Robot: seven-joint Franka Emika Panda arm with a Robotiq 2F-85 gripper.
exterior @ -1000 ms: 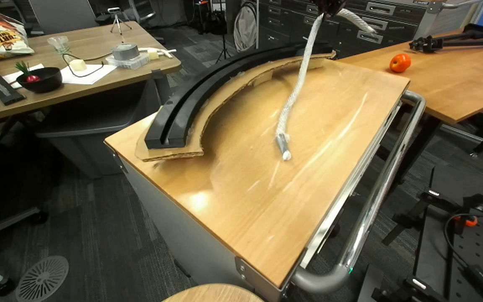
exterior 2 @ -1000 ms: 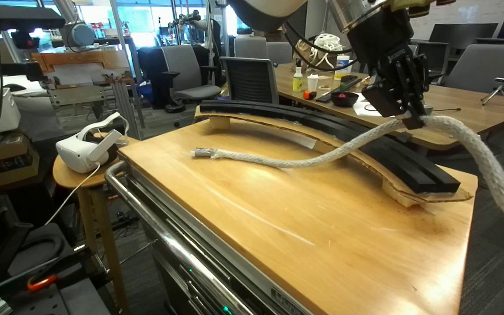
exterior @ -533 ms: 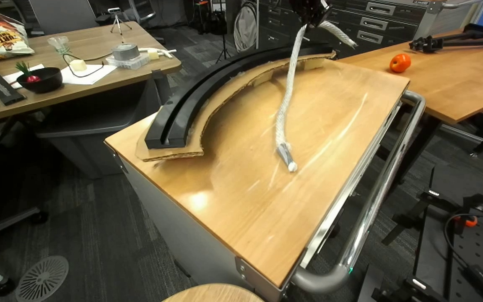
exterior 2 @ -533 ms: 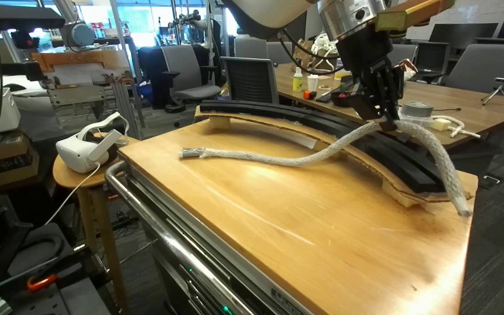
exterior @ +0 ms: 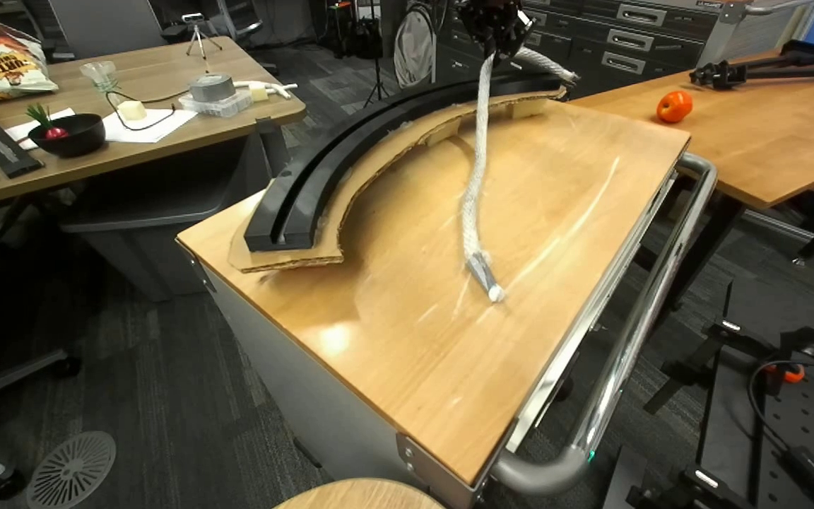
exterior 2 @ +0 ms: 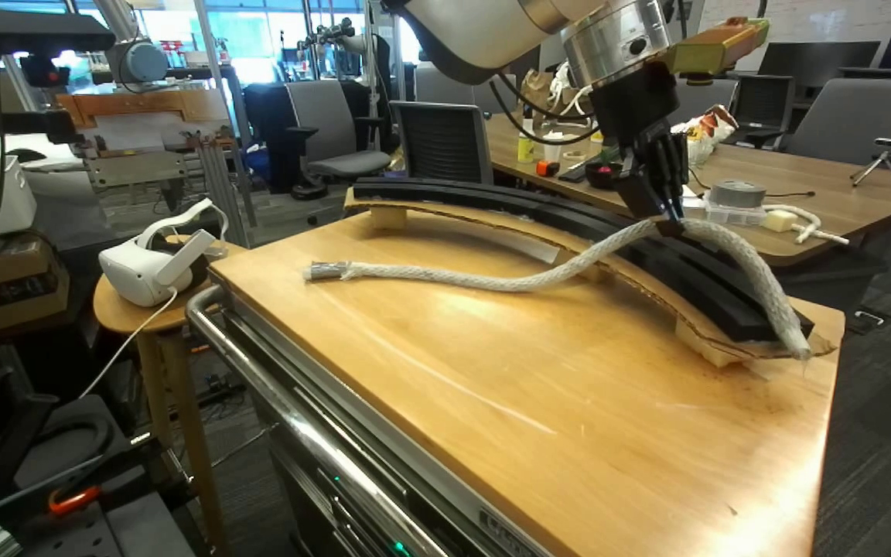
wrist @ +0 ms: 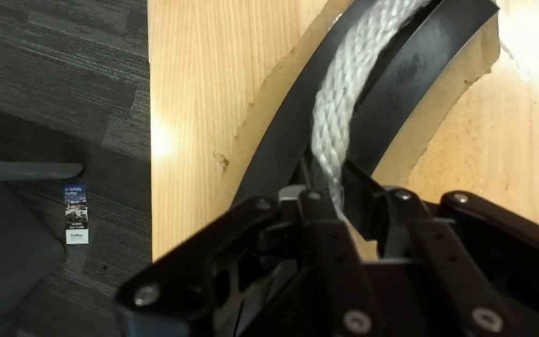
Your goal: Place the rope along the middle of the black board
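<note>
Braided rope (wrist: 335, 107) | pinched by Robotiq gripper (wrist: 330, 182), wrist view lower centre | over curved black board (wrist: 377, 121), upper right

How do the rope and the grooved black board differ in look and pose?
The rope is pale and braided; the grooved black board is smooth. The rope is gripped by the end effector, its taped end on the wooden tabletop; the board rests on cardboard. Both are long and curved.

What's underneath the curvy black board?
Under the black board is cardboard, held up by small blocks on the wooden tabletop. Deeper underneath is covered, so I can't tell what's there.
</note>
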